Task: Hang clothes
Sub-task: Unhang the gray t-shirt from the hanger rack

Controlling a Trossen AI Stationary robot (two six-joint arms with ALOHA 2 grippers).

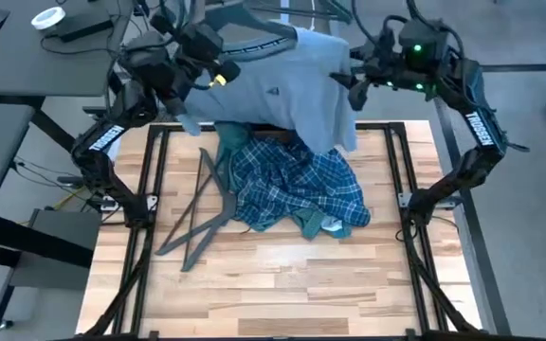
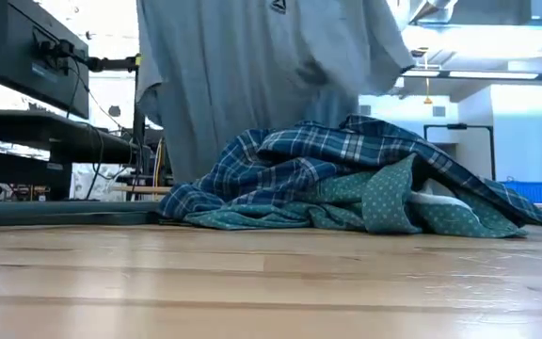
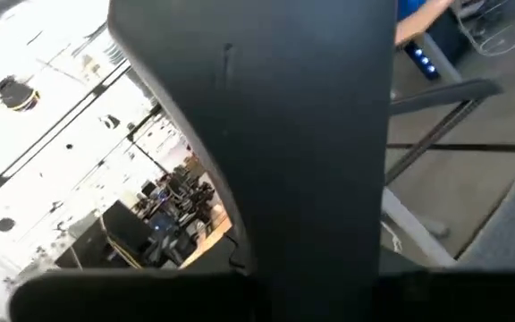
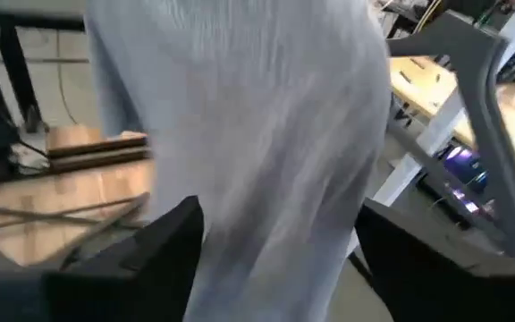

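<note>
grey tee [image 1: 287, 90] held high at far edge, right gripper [image 1: 356, 80] open at its shoulder, left gripper [image 1: 197, 59] grip unclear; plaid shirt [image 1: 292, 185] and green shirt [image 1: 325, 224] heaped below; may slip if grip loosens.

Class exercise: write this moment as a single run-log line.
grey tee: lifted by left arm, on hanger | left gripper: at collar | right gripper: at shoulder | plaid shirt, green shirt: heaped on table
</note>
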